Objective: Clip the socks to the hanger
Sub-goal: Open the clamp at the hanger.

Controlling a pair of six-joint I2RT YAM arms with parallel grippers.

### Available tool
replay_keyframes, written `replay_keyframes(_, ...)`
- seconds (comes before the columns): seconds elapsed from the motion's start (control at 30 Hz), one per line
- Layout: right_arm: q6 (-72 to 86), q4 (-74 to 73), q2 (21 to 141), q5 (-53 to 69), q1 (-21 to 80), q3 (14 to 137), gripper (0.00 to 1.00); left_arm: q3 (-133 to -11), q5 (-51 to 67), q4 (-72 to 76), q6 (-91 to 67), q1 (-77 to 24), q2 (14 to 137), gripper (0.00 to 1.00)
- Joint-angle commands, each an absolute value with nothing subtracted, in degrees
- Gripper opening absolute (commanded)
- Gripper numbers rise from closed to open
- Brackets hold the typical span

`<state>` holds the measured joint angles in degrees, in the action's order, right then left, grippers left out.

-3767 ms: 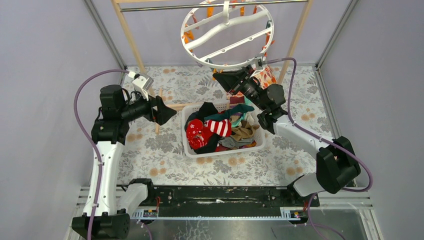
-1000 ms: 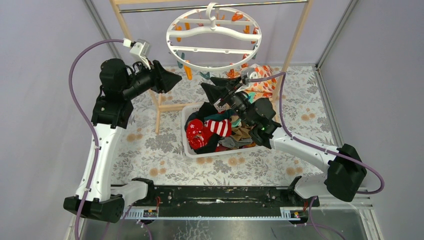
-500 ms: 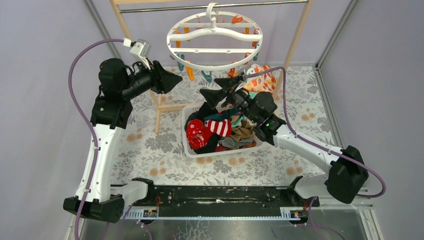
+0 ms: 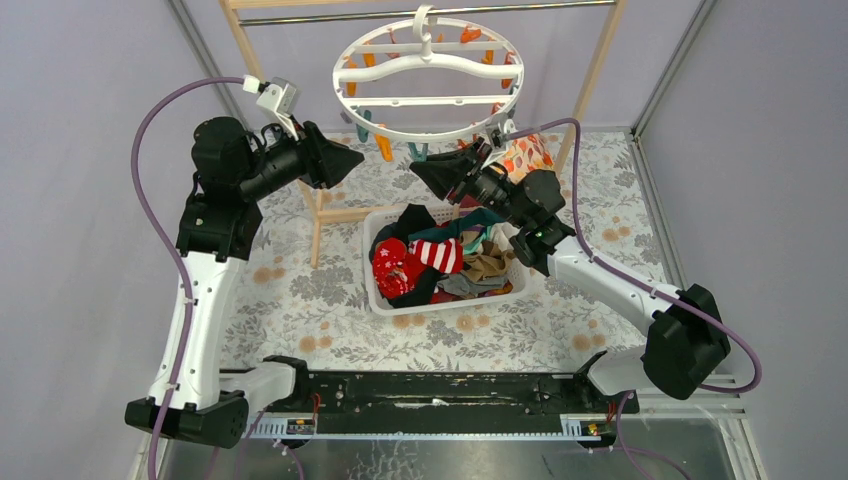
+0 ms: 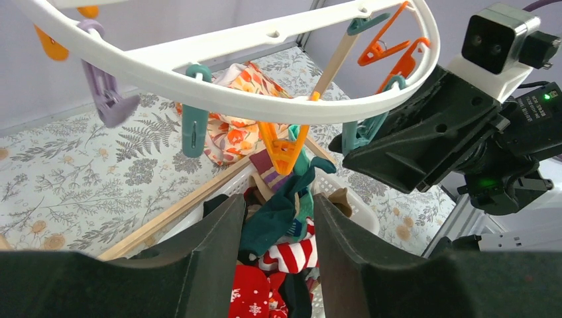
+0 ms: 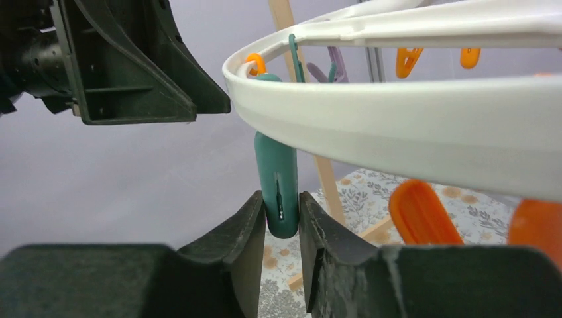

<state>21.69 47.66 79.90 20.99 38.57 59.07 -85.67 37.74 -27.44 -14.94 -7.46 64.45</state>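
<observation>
Top view: the hanger (image 4: pixel 400 62) hangs by its hook from the metal bar of the wooden rack (image 4: pixel 250 62), ring tilted. The socks (image 4: pixel 440 255) are heaped in a white basket (image 4: pixel 369 260) on the table, below and in front of the ring. None look clipped from here. The left gripper (image 4: pixel 345 160) is in the air just left of the ring's rim, pointing at it, not touching. The right gripper (image 4: pixel 425 170) is up at the ring's near rim, over the back of the basket. A leaf-print cloth (image 4: pixel 525 158) lies behind the right arm.

Left wrist view: the fingers are roughly half apart, with nothing between them. Red, striped and dark teal socks show through the gap. The hanger rim runs across the top, with an orange clip (image 5: pixel 283 149) dangling mid-frame. A dark teal sock sits right under it; can't tell if they touch. The right gripper is at the right, against the rim.

Right wrist view: both fingers are pressed on the lower end of a teal clip (image 6: pixel 278 185) hanging upright from the rim, so it is closed on that clip. No sock is in this view. The left gripper is at upper left, apart from the rim.
</observation>
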Motion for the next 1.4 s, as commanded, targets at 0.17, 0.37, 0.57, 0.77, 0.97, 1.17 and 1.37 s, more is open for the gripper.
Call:
replay_keyframes(0.17, 24.0, 54.3, 77.8, 18.6, 38.6, 58.9, 0.07, -87.6, 38.6, -28.0, -13.8, -7.8, 63.3, 0.50)
replay_keyframes(0.37, 17.3, 50.3, 77.1, 9.9, 43.8, 59.0, 0.00, -87.3, 38.6, -28.0, -14.9, -7.9, 62.9, 0.51)
replay_keyframes(0.57, 11.2, 51.8, 77.5, -4.4, 50.4, 57.5, 0.00, -87.4, 40.5, -28.0, -17.4, -8.5, 62.2, 0.59)
replay_keyframes(0.77, 3.5, 53.2, 80.0, -14.0, 56.2, 60.2, 0.00, -87.0, 39.0, -28.4, -19.3, -11.7, 62.5, 0.70)
replay_keyframes(0.97, -1.8, 53.1, 82.2, -20.7, 59.5, 63.6, 0.00, -91.7, 36.0, -30.2, -19.1, -16.1, 66.4, 0.71)
replay_keyframes(1.17, -2.1, 52.0, 83.0, -20.6, 60.3, 65.3, 0.00, -94.9, 34.7, -30.2, -18.9, -18.5, 69.4, 0.70)
replay_keyframes(1.37, -2.2, 51.3, 83.4, -20.7, 60.8, 66.2, 0.00, -94.5, 30.9, -30.2, -17.0, -19.8, 70.9, 0.68)
